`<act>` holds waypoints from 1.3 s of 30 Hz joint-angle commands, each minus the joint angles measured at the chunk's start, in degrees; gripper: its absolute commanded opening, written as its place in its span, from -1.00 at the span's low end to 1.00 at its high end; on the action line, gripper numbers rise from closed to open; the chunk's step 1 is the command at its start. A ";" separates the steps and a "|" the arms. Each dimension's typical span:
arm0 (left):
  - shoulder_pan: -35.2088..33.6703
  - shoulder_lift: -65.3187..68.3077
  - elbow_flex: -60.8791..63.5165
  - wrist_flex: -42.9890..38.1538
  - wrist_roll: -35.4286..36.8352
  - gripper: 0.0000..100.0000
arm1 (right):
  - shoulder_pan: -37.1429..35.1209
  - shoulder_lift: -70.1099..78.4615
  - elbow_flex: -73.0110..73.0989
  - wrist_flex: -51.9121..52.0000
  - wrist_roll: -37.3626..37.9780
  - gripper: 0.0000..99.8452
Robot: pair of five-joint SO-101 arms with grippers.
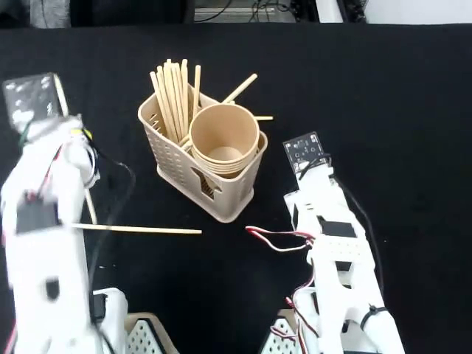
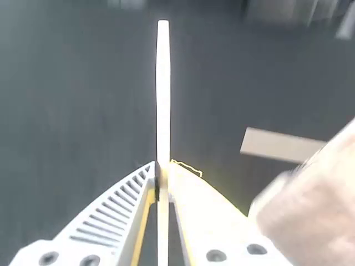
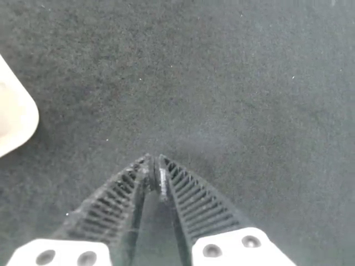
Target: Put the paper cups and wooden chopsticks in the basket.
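- One wooden chopstick (image 2: 162, 100) is clamped in the left gripper (image 2: 161, 172), its long axis running straight out ahead, left of the basket (image 1: 221, 195).
- Right gripper (image 3: 154, 166), pinched together on nothing, hangs over the black table (image 3: 249, 83) by the basket's corner.
- Paper cups (image 1: 225, 136) sit nested in the basket; a loose chopstick (image 1: 136, 229) lies crosswise before it.

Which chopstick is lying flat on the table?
The long wooden chopstick flat on the black table. The others stand in the beige plastic basket, except one held in the left gripper.

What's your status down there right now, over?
Left tool shut on chopstick. Right tool shut, empty, beside basket. Paper cups in basket; loose chopstick lying on table.
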 commanded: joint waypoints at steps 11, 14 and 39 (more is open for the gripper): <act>19.47 -21.89 0.57 -38.77 14.95 -0.94 | -0.62 -1.10 -0.40 -0.88 0.70 -0.97; 23.69 -14.68 0.04 -40.26 14.95 -0.94 | -0.62 -1.10 -0.40 -0.88 0.70 -0.97; 22.64 15.21 -3.91 -28.57 15.56 -0.72 | -0.62 -1.19 -0.40 -0.97 0.70 -0.97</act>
